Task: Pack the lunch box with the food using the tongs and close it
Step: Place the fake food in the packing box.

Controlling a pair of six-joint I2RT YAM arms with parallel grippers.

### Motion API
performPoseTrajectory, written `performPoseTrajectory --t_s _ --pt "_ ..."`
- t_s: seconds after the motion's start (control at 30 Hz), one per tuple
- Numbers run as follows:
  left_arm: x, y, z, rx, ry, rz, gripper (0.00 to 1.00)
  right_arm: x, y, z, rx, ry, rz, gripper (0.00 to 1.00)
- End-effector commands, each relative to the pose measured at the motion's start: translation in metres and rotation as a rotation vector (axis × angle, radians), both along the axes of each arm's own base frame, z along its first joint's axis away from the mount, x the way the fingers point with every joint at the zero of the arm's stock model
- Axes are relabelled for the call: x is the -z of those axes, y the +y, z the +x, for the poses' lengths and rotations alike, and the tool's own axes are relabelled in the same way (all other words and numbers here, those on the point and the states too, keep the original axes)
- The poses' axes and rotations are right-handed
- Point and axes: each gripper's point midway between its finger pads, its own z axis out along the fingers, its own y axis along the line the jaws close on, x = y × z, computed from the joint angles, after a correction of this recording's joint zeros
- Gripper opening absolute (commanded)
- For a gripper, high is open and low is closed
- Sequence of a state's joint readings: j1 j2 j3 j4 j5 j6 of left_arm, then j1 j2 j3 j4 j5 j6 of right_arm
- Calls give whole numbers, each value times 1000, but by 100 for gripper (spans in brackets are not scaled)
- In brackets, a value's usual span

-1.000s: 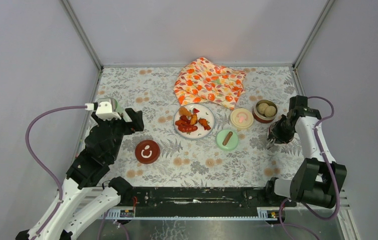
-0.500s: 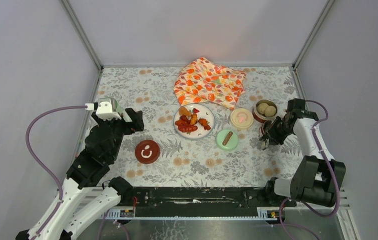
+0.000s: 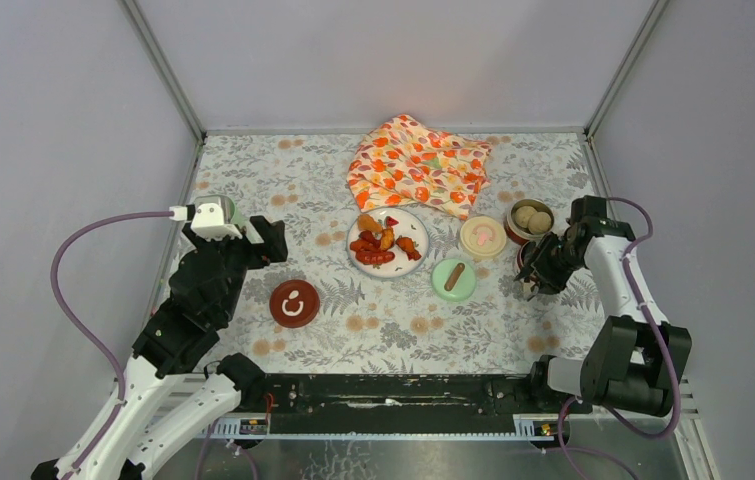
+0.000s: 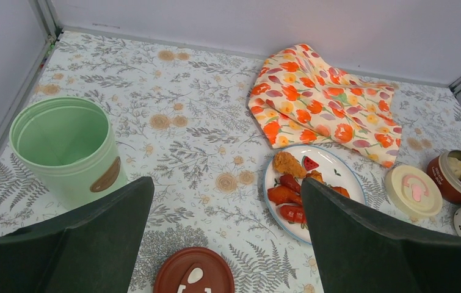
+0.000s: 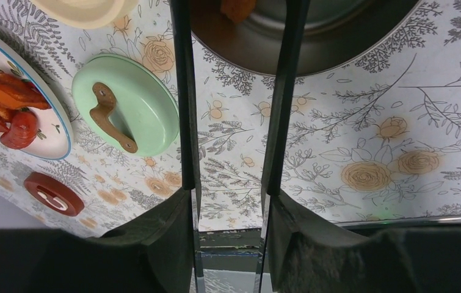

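The right end effector (image 5: pixel 231 196) is clamping the tongs (image 5: pixel 182 91), their arms standing apart over the steel bowl (image 5: pixel 337 43) where 1 fried chunk (image 5: pixel 238 7) is lying: the drop-off, I'd say. The left end effector (image 4: pixel 225 189) is hanging wide apart near the mint-green pot (image 4: pixel 63 152); next calls for reaching to the plate (image 5: pixel 52 131) for another piece.

Soft, bright light falls evenly from above, leaving only faint shadows on the table (image 3: pixel 393 330). A warm glow tints the far wall behind the orange cloth (image 3: pixel 418 160). At the right wrist the tongs (image 5: pixel 182 91) read as dark silhouettes and the steel bowl (image 5: pixel 240 43) gleams dully. The left gripper's fingers (image 4: pixel 368 244) look soft.
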State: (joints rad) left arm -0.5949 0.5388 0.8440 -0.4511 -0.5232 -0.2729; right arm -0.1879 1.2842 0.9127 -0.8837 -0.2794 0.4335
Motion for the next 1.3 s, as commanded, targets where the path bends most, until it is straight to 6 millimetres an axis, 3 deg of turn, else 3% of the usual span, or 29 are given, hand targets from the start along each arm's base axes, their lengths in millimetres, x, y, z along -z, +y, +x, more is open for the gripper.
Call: performPoseTrajectory --t_s 0.0,0.33,0.53,0.93,1.27 --pt "-11 0 4 -9 -51 -12 99 -21 -7 5 -27 -62 -59 48" --pt "-10 -2 5 -6 -46 -9 98 -71 -20 8 -70 -158 -181 48" --pt "-7 -3 7 -3 -36 -3 98 -94 -1 9 -193 -168 -247 49" --pt "-5 4 12 -31 -26 -9 98 -116 92 40 -586 -259 -267 49" --pt "-5 14 15 -72 -24 -12 98 -95 173 63 -926 -281 -283 49"
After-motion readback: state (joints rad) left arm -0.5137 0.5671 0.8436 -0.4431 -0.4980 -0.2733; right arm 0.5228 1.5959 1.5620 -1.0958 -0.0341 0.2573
